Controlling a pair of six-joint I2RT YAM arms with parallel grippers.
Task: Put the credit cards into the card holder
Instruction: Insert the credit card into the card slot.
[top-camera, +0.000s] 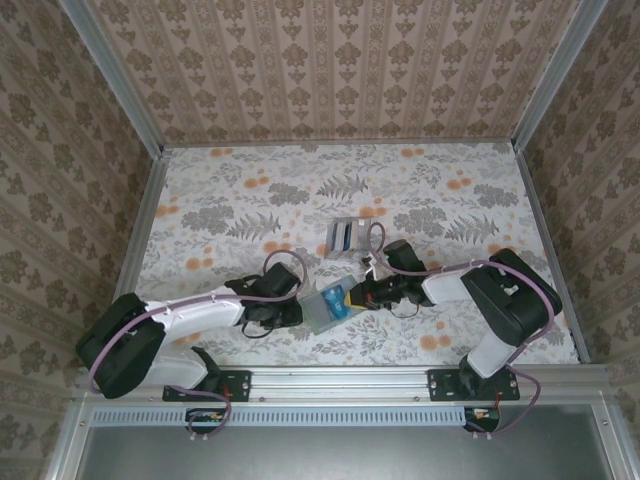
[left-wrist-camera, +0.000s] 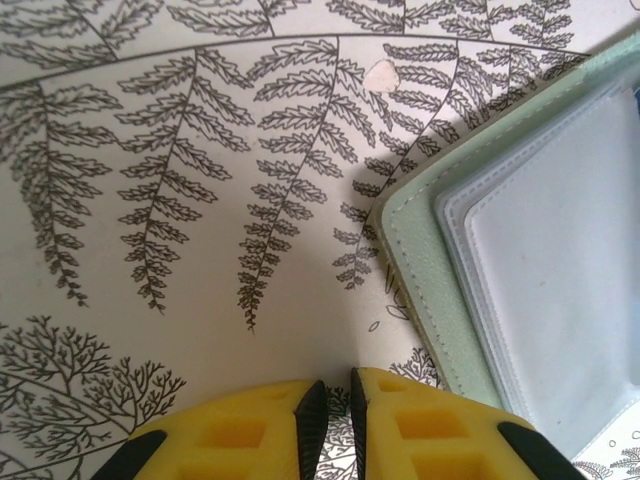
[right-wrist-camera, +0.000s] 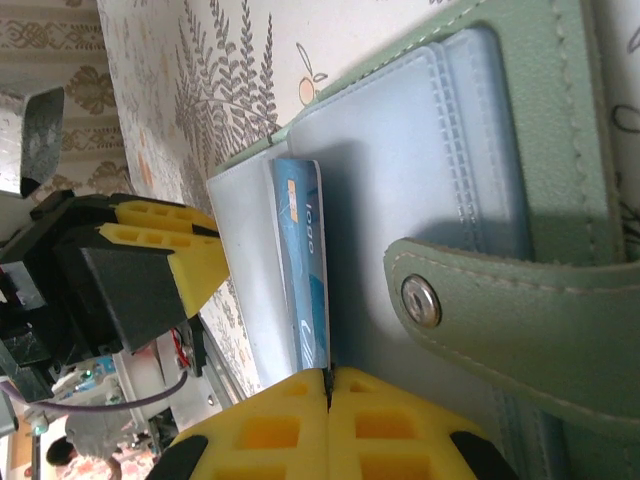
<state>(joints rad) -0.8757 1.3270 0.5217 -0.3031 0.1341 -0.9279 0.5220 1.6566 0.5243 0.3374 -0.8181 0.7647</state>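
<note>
Right gripper (right-wrist-camera: 328, 385) pinches the blue credit card (right-wrist-camera: 305, 260) by its edge. The card stands straight ahead of its tips, at a sleeve of the green card holder (right-wrist-camera: 560, 300). Left gripper (left-wrist-camera: 332, 400) is nearly closed and empty, with the holder ahead-right. Risk: nothing pins the holder, so a push could slide it or buckle the card.

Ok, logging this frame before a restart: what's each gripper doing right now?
Left gripper: closing, holding nothing.
Right gripper: closed on a blue card.
</note>
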